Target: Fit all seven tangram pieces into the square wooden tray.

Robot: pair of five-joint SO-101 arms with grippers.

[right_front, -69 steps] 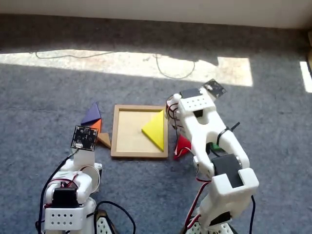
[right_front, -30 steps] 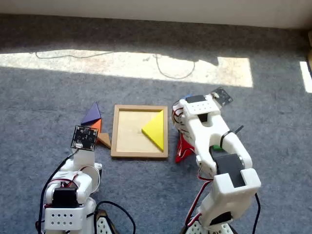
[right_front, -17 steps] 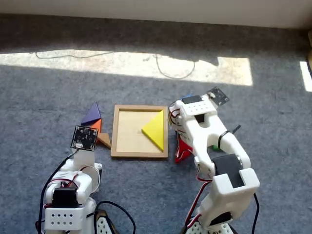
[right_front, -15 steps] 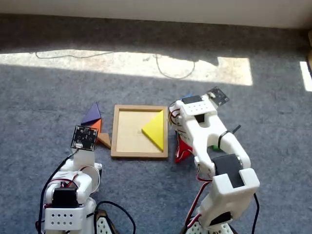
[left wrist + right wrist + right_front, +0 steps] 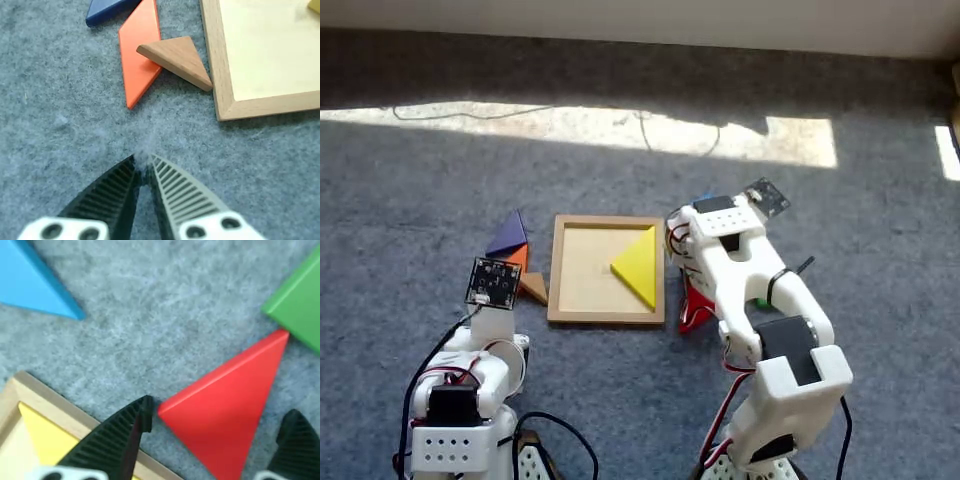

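The right gripper [image 5: 220, 416] has settled, splayed, astride the red triangle [image 5: 225, 400] at the tray's [image 5: 558, 270] four o'clock. Clamping it comes next. The left gripper [image 5: 144, 167] is pinched, empty.

The tray [image 5: 607, 318] is pale, matt bare wood, the brown triangle [image 5: 175, 59] at its 9 o'clock unpainted wood, the red triangle [image 5: 225, 405] smooth and painted, the carpet [image 5: 420, 200] fuzzy grey cloth, and the left tool [image 5: 142, 170] and right tool [image 5: 220, 412] ribbed matt plastic.
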